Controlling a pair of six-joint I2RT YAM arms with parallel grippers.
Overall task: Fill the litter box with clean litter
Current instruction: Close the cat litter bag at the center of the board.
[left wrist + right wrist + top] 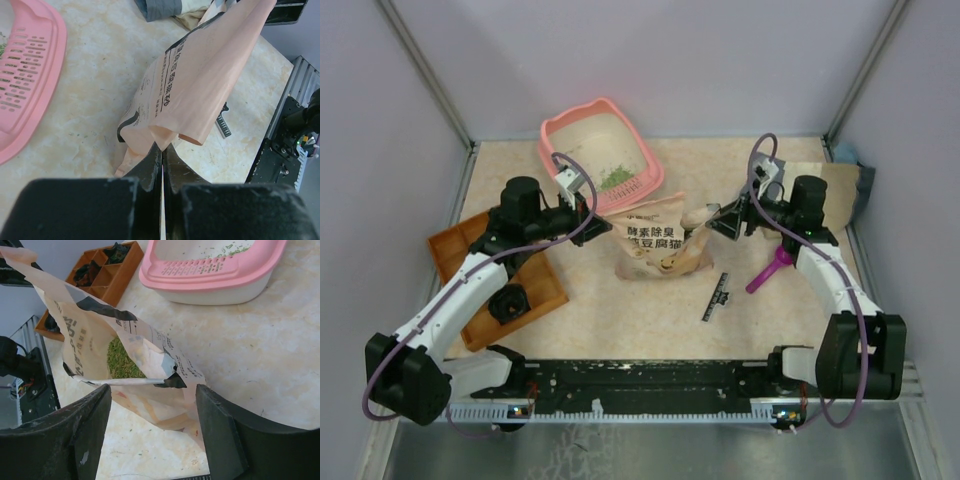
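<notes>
From above, your litter box (582,135) sits at the far side of the bench (620,320). Only a thin patch of clean litter (615,178) lies at its near end, so the filling looks barely begun. The paper bag (655,245) lies just in front of it, stretched between your two arms. The left hand (590,213) is at its upper left corner and the right hand (715,220) at its crumpled top. The orange tray (485,280) and magenta scoop (767,270) lie off to either side, out of the work.

In the left wrist view, your left hand is pinched fully together on a fold of the bag's edge, and the bag runs away from it toward the right arm. That grip reads as an anchor: it holds one side up so the mouth can be drawn open rather than flop.

In the right wrist view, your right hand is spread wide with nothing gripped, its fingers (75,435) straddling the torn mouth. The bag gapes between them and green granules show inside, so most of the litter is probably in there. The right-side finger may brush the paper, but the angle is too tight to say. The box lies just beyond the bag, near enough to suit a pour over its near rim.
</notes>
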